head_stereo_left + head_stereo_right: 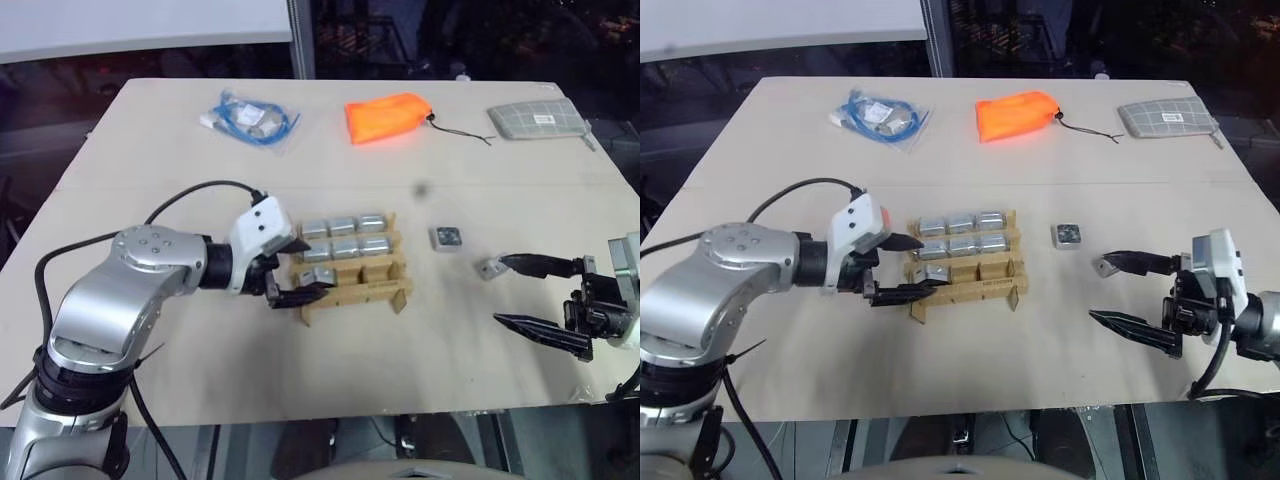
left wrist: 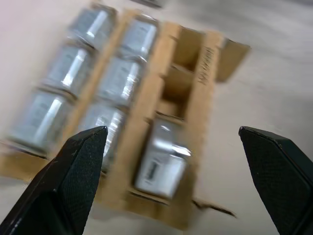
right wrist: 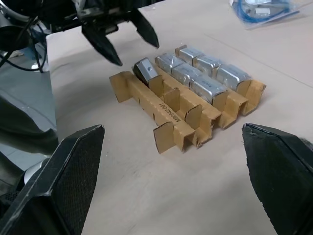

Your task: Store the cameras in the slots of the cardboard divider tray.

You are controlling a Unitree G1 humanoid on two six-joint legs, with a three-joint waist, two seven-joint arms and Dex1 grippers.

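The cardboard divider tray (image 1: 392,290) sits mid-table. Its back and middle rows each hold three silver cameras (image 1: 343,225). One more camera (image 1: 318,277) lies tilted in the front row's left slot; the other two front slots are empty. My left gripper (image 1: 306,269) is open at the tray's left end, with its fingers on either side of that tilted camera and not touching it. A loose camera with a dark face (image 1: 447,237) lies to the right of the tray. Another small loose camera (image 1: 488,268) lies just beside the upper fingertip of my open, empty right gripper (image 1: 499,290).
At the table's far side lie a clear bag of blue cable (image 1: 250,118), an orange drawstring bag (image 1: 388,117) and a grey checked pouch (image 1: 538,118). The table's front edge (image 1: 330,412) runs close below both arms.
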